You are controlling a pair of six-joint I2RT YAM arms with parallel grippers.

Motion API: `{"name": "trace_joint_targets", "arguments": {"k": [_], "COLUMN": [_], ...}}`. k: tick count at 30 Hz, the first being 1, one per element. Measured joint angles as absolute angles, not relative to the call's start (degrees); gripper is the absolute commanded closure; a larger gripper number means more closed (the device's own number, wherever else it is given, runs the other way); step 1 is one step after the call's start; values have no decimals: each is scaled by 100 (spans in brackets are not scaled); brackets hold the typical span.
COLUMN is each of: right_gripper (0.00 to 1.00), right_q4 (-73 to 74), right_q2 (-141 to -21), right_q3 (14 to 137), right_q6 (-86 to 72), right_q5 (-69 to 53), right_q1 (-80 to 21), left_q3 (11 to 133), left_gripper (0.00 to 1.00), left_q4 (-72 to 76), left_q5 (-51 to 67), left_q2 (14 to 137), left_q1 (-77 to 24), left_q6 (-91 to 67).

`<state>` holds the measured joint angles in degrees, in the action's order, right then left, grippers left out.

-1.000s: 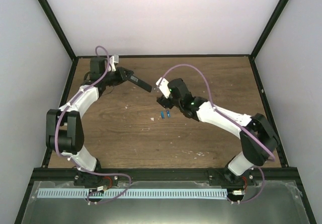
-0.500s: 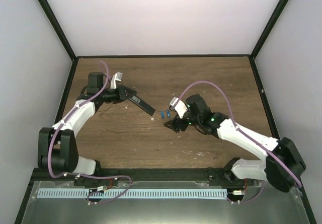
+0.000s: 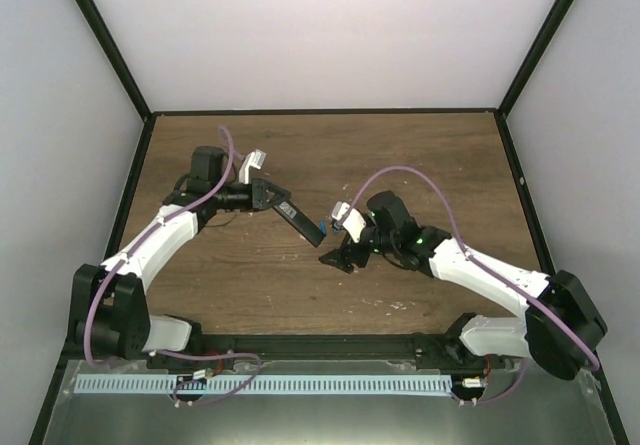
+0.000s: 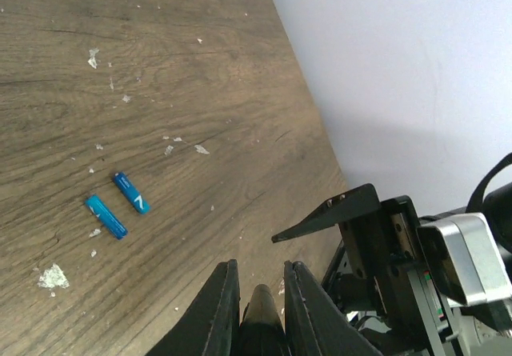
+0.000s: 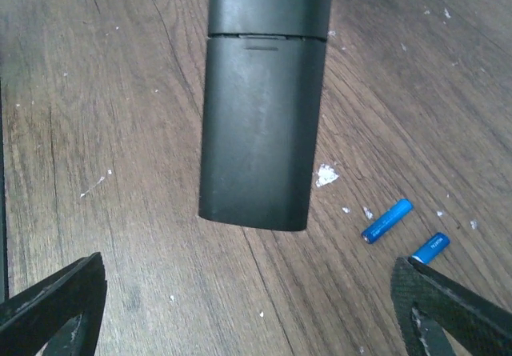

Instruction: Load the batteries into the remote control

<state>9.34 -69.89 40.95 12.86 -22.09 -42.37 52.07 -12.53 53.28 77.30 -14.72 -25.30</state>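
The left gripper (image 4: 260, 280) is pinched on one end of the remote control (image 5: 264, 108), holding it out above the table (image 5: 120, 92) with its back face toward the right gripper (image 5: 246, 268); that gripper's jaws are spread wide with nothing between them, just short of the remote's free end. The battery cover (image 5: 258, 140) sits closed, its seam visible, so opening looks to be the step in hand; whatever lies behind it is hidden. Next, the right jaws would need to catch the cover and slide it off. Both batteries (image 5: 386, 220) lie loose on the wood, side by side, near the remote's tip; 0 of 2 loaded.
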Motion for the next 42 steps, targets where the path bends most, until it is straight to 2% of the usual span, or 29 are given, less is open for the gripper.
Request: {"name": "trace_joint_targets", "arguments": {"k": [10,18,33,42], "right_gripper": [11,17,55,63], "right_q4": [786,764,810,858], "right_q2": [-7387,-7664,-7881,-7975], "right_q3": [4388,4626,4816,4829], "right_q6": [1413,1424,1461,1474], "right_q5": [-1800,-1575,-1605,-1660], "right_q1": [-4646,-4748,-4779,-4781], "left_q3": [5325,5323,5323,5328], "left_gripper": [100,100,100,100], "left_q4": [-1363,-1293,-1297,-1341], "left_q5": [5511,5741,5905,5839], "left_q2": [7881,7881,7856,7872], "left_q1": [-1472,-1472,-1472,-1472], "left_q6": [-2375,-2331,-2147,-2038]}}
